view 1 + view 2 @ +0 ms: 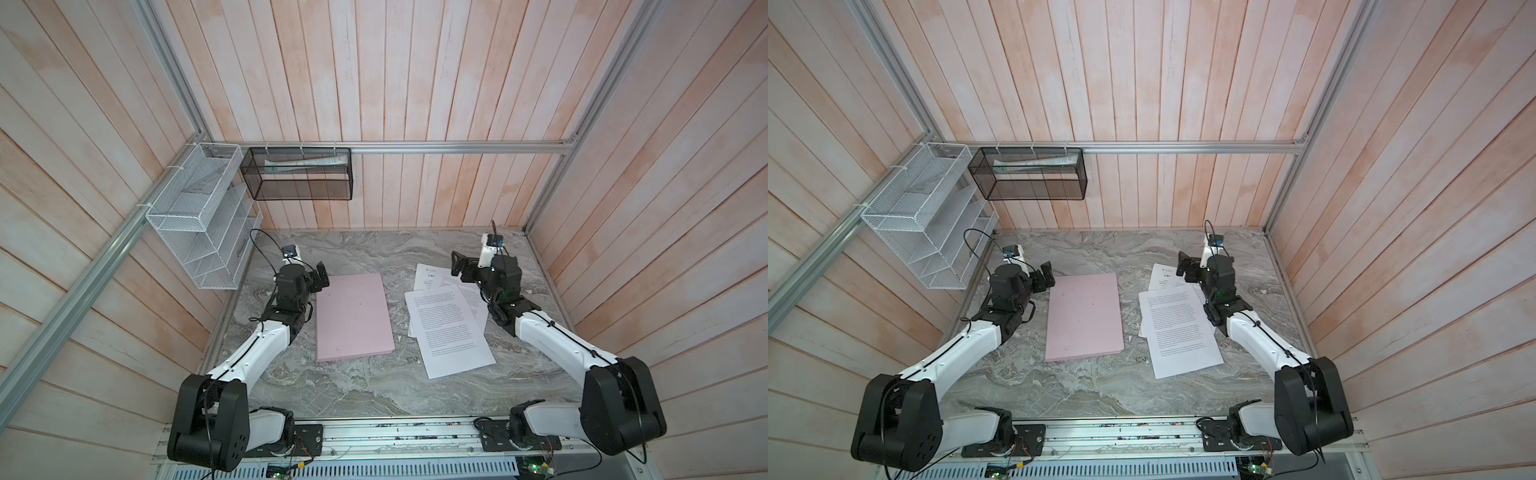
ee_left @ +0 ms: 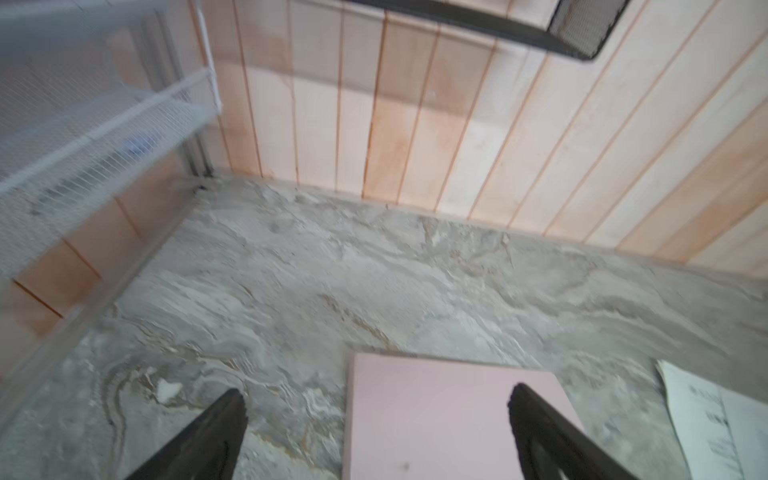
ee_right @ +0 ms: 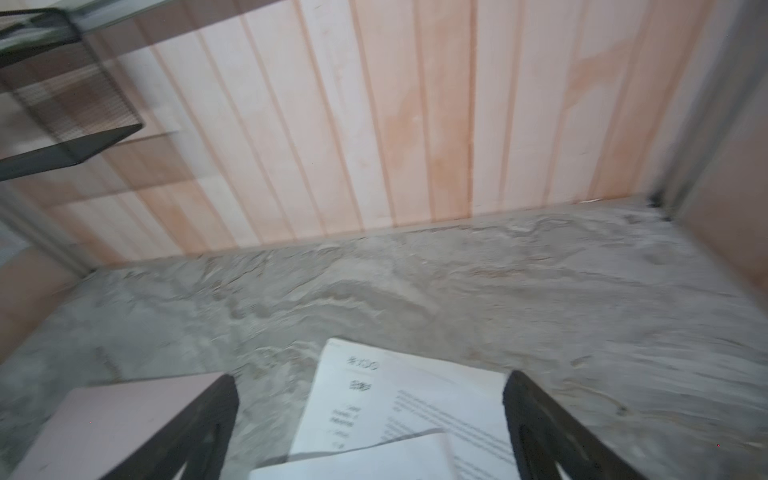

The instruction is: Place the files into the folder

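Observation:
The pale pink folder (image 1: 353,316) (image 1: 1086,318) lies shut and flat on the marble table, left of centre. Several white printed files (image 1: 451,328) (image 1: 1179,328) lie fanned and overlapping to its right. The rearmost sheet carries a bold heading. My left gripper (image 1: 322,276) (image 1: 1047,274) hovers open over the folder's far left corner, and the left wrist view shows the folder (image 2: 436,415) under its jaws (image 2: 376,392). Above the far end of the files, my right gripper (image 1: 456,264) (image 1: 1182,264) is open and empty. The right wrist view shows the headed sheet (image 3: 395,399) between its fingers (image 3: 371,378).
A white wire-mesh rack (image 1: 199,224) hangs on the left wall, close behind the left arm. A black mesh basket (image 1: 297,174) with rolled papers hangs on the back wall. Wooden walls enclose the marble table (image 1: 374,386) on three sides.

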